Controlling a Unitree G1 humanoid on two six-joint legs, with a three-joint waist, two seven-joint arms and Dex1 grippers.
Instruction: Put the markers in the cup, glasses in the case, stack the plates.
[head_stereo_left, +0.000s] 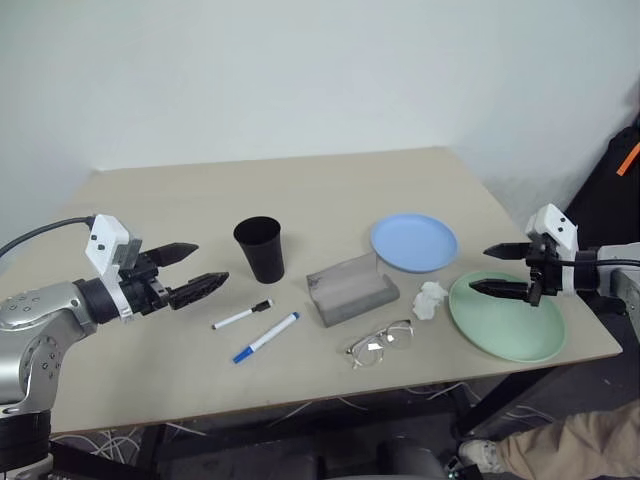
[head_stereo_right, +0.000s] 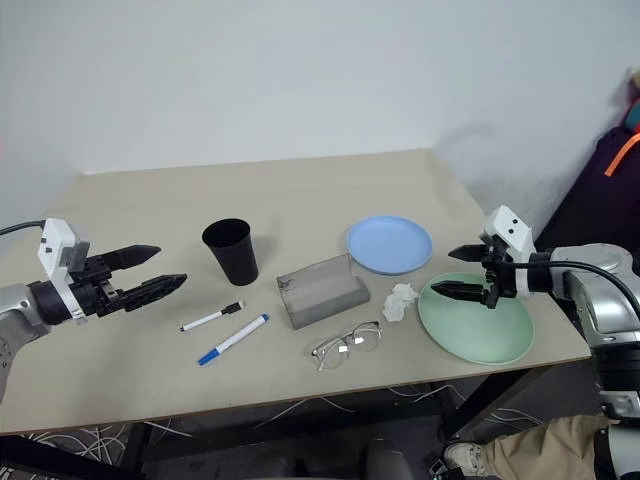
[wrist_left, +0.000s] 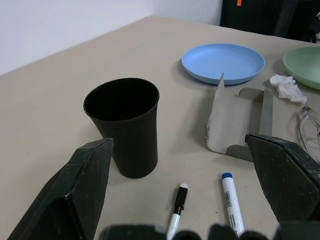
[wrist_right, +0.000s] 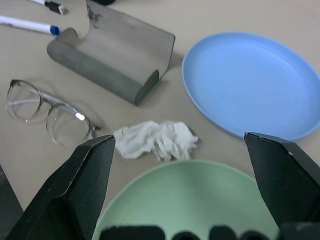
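**Fingers spread on both grippers, nothing held**

The fingers of the left gripper (head_stereo_left: 195, 268) are spread wide and empty, held above the table (head_stereo_left: 180, 200) at its left side and aimed toward the cup (head_stereo_left: 260, 249). The right gripper (head_stereo_left: 498, 270) is likewise spread and empty, poised over the back edge of the green plate (head_stereo_left: 508, 318).

The cup is seen standing upright near the table's middle, mouth up. Just in front of it the two markers are laid flat, side by side but apart: the black-capped marker (head_stereo_left: 242, 314) nearer the cup, the blue-capped marker (head_stereo_left: 265, 337) closer to the front edge. To the right of the cup the case (head_stereo_left: 350, 288) is found lying open, its lid raised. The glasses (head_stereo_left: 382, 343) are placed in front of the case, folded, near the table's front edge. A crumpled tissue (head_stereo_left: 431, 299) is seen between the case and the green plate. The blue plate (head_stereo_left: 414, 242) is set behind the tissue, apart from the green plate, which lies at the right front corner. The plates are not stacked.
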